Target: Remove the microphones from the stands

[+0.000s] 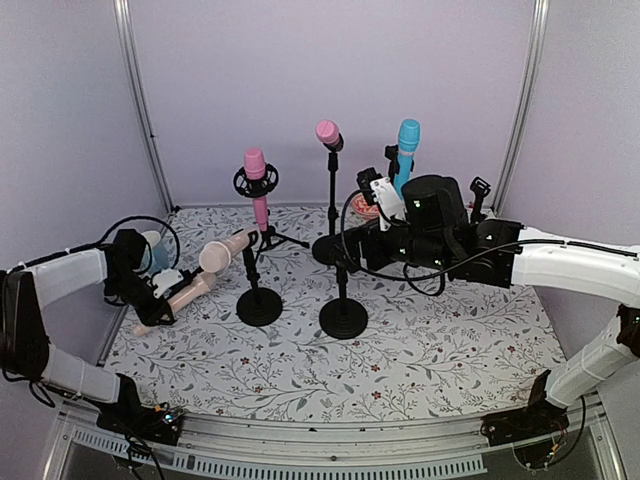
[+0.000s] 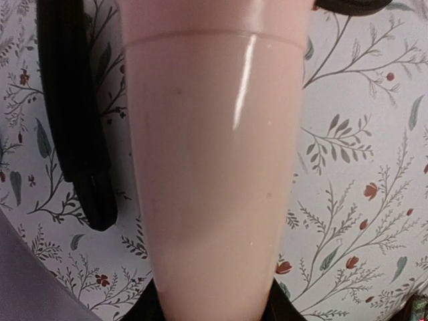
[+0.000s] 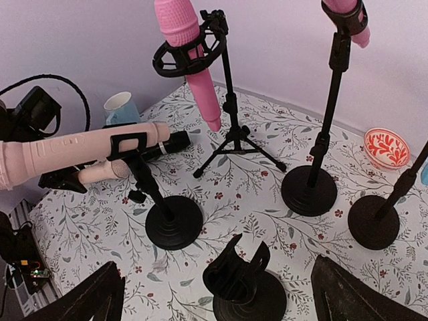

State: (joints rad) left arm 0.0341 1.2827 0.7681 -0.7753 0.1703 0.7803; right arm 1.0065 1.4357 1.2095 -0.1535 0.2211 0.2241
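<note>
Beige mic (image 2: 214,174) fills the near view, the left gripper (image 1: 162,291) clamped on its body, already free of any stand and low over the table; the right gripper (image 3: 217,297) hangs wide open, empty.

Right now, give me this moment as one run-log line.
left pincer: shut on beige plastic microphone | microphone: out of the clip, held low over the table | right pincer: open, empty | step: laying the removed microphone on the table

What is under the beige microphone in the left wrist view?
Floral tablecloth shows either side of the beige microphone, with a black ribbed part at left. Directly beneath its body is covered.
</note>
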